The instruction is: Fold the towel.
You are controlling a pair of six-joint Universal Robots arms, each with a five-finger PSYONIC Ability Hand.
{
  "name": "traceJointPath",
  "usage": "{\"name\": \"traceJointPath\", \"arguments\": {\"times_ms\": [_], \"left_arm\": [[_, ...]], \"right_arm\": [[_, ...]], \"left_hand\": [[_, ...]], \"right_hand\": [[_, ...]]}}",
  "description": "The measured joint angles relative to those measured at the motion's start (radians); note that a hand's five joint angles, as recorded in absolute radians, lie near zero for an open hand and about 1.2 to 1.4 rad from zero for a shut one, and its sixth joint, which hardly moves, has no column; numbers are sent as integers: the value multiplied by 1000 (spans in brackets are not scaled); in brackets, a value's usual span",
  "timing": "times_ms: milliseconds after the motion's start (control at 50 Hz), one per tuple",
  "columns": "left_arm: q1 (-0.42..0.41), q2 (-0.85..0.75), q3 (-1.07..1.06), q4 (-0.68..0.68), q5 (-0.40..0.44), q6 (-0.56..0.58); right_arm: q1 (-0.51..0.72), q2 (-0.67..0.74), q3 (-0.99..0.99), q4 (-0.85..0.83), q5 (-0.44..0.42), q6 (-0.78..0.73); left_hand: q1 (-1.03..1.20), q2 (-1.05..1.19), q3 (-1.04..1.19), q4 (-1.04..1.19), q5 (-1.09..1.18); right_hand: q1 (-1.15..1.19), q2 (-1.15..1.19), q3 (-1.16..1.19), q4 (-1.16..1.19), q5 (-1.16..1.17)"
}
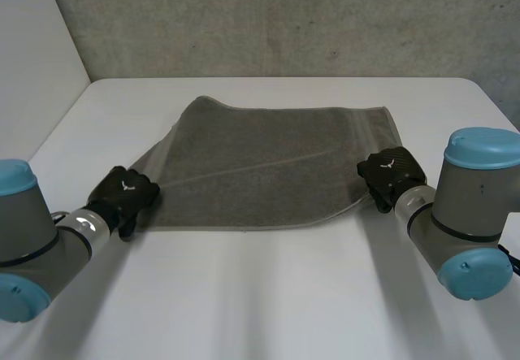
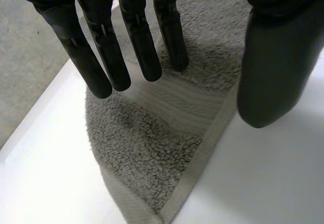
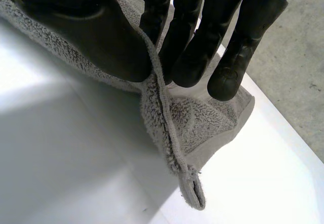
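Note:
A grey towel (image 1: 268,165) lies spread on the white table (image 1: 268,295), its far left part rumpled and drawn inward. My left hand (image 1: 126,193) is at the towel's near left corner. In the left wrist view its fingers (image 2: 101,62) are straight above the corner of the towel (image 2: 152,153), which lies flat, and the thumb (image 2: 273,72) stands apart over the towel's edge: open. My right hand (image 1: 392,173) is at the near right corner. There the thumb (image 3: 101,37) and fingers (image 3: 192,57) pinch the towel's edge (image 3: 162,118), and the corner hangs below them.
A concrete wall (image 1: 284,19) runs behind the table's far edge, and a white panel (image 1: 32,51) stands at the left. Bare tabletop stretches in front of the towel, between my two arms.

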Motion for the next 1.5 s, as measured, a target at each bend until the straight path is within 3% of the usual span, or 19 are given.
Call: {"name": "traceJointPath", "arguments": {"times_ms": [360, 700, 1500], "left_arm": [[-1, -74, 131, -9, -45, -54], [2, -68, 137, -93, -50, -53], [37, -49, 166, -129, -63, -101]], "right_arm": [[2, 2, 4, 0, -8, -1], [3, 3, 3, 0, -9, -3], [3, 5, 2, -4, -15, -4]], "left_hand": [[0, 0, 0, 0, -2], [-129, -138, -142, -129, -133], [-243, -261, -269, -244, -281]], "right_hand": [[0, 0, 0, 0, 0], [0, 0, 0, 0, 0], [3, 0, 0, 0, 0]]}}
